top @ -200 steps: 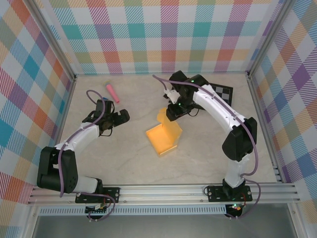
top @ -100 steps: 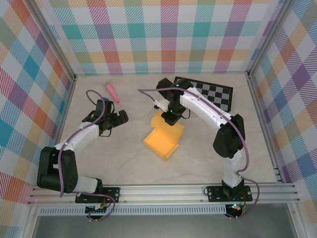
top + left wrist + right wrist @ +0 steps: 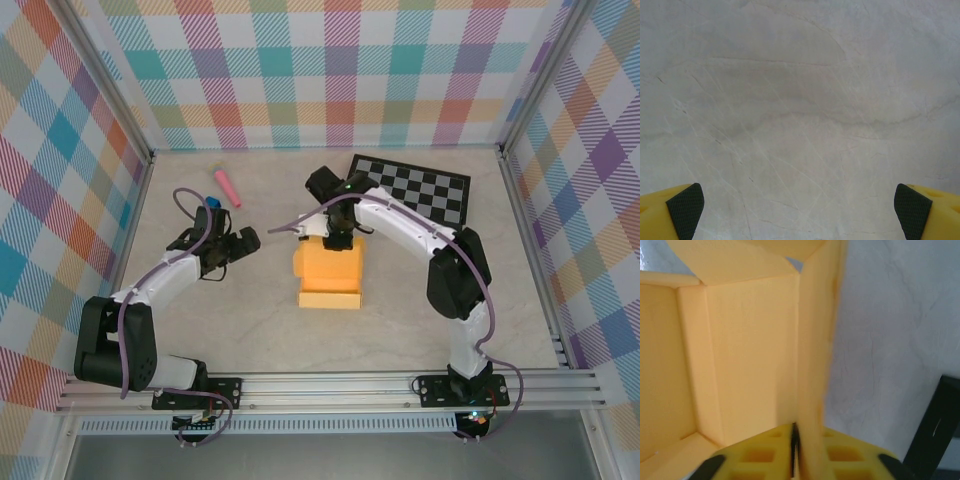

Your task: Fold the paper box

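Note:
The paper box [image 3: 330, 275] is yellow-orange cardboard, partly folded, lying mid-table with raised walls. My right gripper [image 3: 337, 241] reaches down at its far edge. In the right wrist view the box [image 3: 740, 350] shows its inside, and one upright wall runs straight between the yellow fingers [image 3: 755, 455] of my right gripper [image 3: 802, 440], which is shut on that wall. My left gripper [image 3: 243, 241] hovers to the left of the box, apart from it. In the left wrist view my left gripper [image 3: 799, 210] is open, with bare tabletop between its pads [image 3: 686, 210].
A black-and-white checkered board [image 3: 415, 187] lies flat at the back right, just behind the right arm. A pink stick-like object [image 3: 226, 186] lies at the back left. Plaid walls close in the table [image 3: 250, 330] on three sides.
The right gripper has moved left and nearer with the box wall in it. The box has turned and now sits square to the table edges. The left arm has barely moved.

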